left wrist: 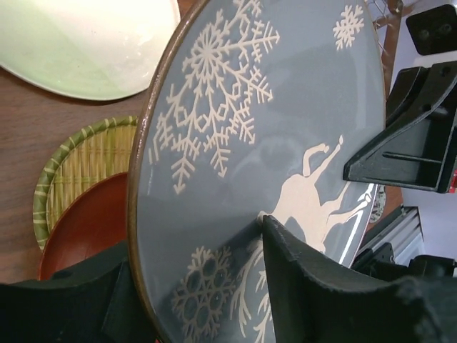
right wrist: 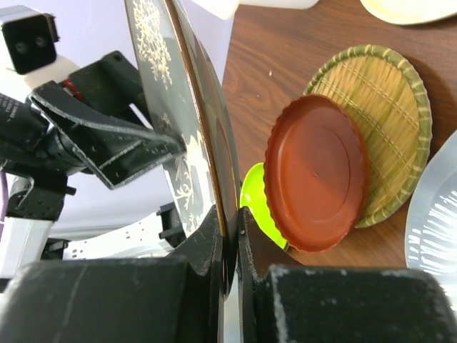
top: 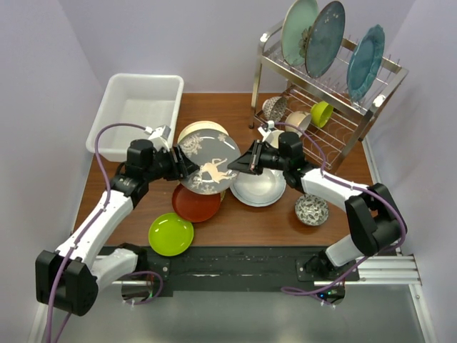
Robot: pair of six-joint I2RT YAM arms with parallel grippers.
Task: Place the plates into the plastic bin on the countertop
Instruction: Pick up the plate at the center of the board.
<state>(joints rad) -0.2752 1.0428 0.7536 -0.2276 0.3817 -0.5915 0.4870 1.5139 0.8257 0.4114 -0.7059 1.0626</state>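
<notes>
One right gripper [right wrist: 230, 229]: pinched tight on the rim of the grey plate [top: 211, 166], which is held raised above the middle of the countertop [top: 235, 229].
One left gripper [top: 184, 163]: fingers straddle the same plate's 9 o'clock rim, partly apart; whether they grip cannot be told.
Five plates lying around the grey plate: red-brown plate [top: 195, 204] at 6 o'clock, lime green plate [top: 171, 234] at 7, white plate [top: 257, 187] at 4, cream plate [top: 203, 130] at 12, woven yellow plate [right wrist: 385, 107] partly under the red-brown plate.
One white bin [top: 139, 114]: 10 o'clock.
One wire rack [top: 346, 136]: 2 o'clock, holding three glazed plates [top: 325, 39].
</notes>
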